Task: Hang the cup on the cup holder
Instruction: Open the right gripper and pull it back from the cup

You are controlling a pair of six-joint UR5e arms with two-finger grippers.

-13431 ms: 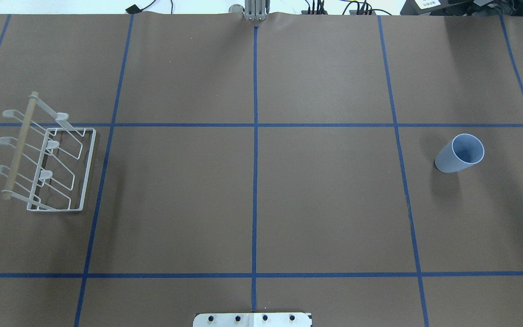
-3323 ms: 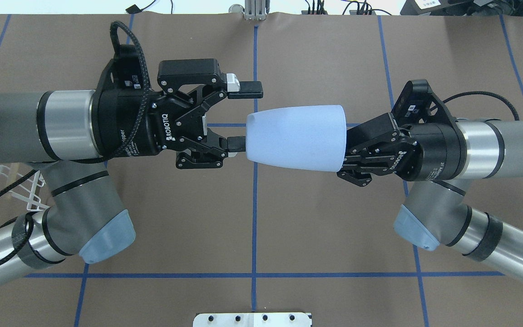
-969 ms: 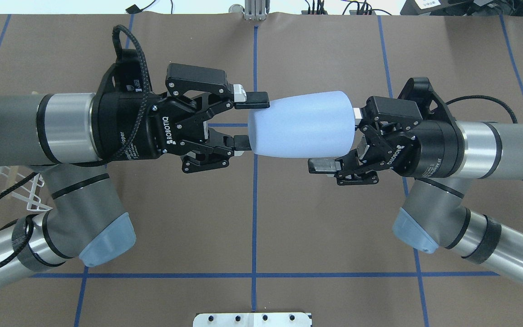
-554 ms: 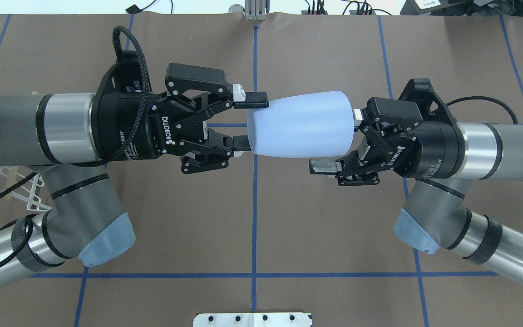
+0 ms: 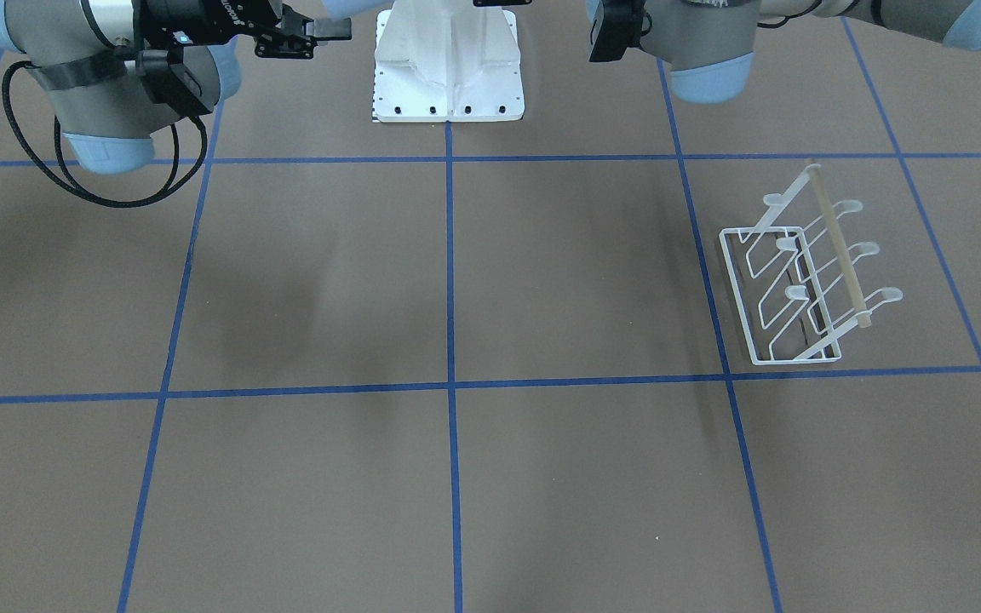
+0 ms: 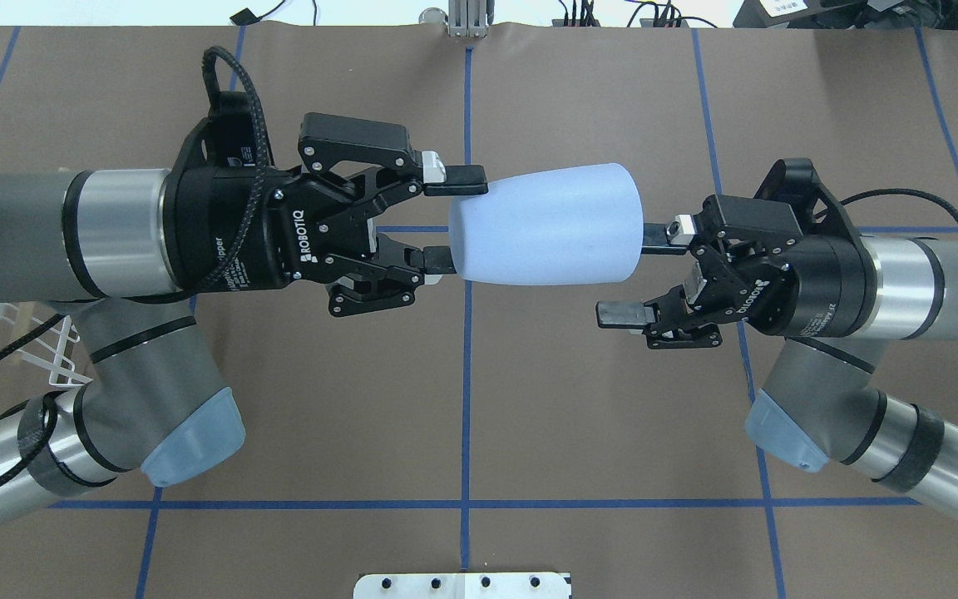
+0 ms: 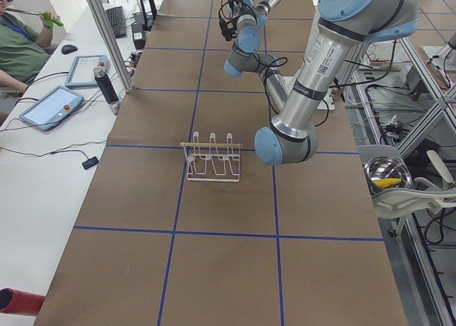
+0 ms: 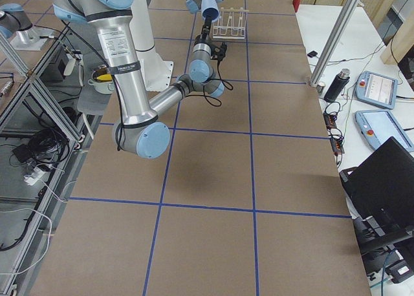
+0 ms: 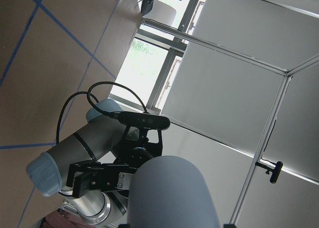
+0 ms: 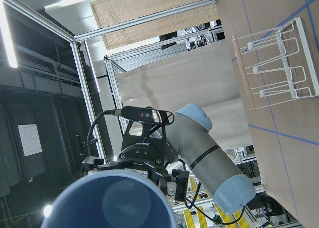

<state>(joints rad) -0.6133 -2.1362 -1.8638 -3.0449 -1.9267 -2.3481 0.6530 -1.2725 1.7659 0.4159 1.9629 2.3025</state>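
Cup holder [image 5: 794, 292]: white wire rack with a wooden rod [image 5: 836, 243] along its top, standing on the brown table [image 6: 321, 399] at the robot's left. In the overhead view only a corner of it shows, under the left arm's elbow. It is well apart from the cup, with nothing on its prongs. Left arm [image 6: 22, 225]: the forearm rises from the near left corner, the elbow is folded back, and the wrist lies level, pointing right toward the table's middle. Left gripper [image 6: 451, 218]: both fingers are closed onto the narrow base end of the cup, one pad on its far side and one on its near side. Cup [image 6: 545, 225]: pale blue tumbler held on its side in the air above the centre blue tape line [image 6: 466, 399], base to the left and mouth to the right. The right wrist camera looks straight into its open mouth. Right gripper [image 6: 639, 274]: jaws spread wide and gripping nothing. The near finger hangs clear, below and to the right of the rim. The far finger's tip reaches the rim's edge; whether it touches cannot be told. Right arm [image 6: 928, 279]: mirrors the left, with the forearm coming from the near right corner, the elbow bent, and the wrist level, pointing left at the cup's mouth.
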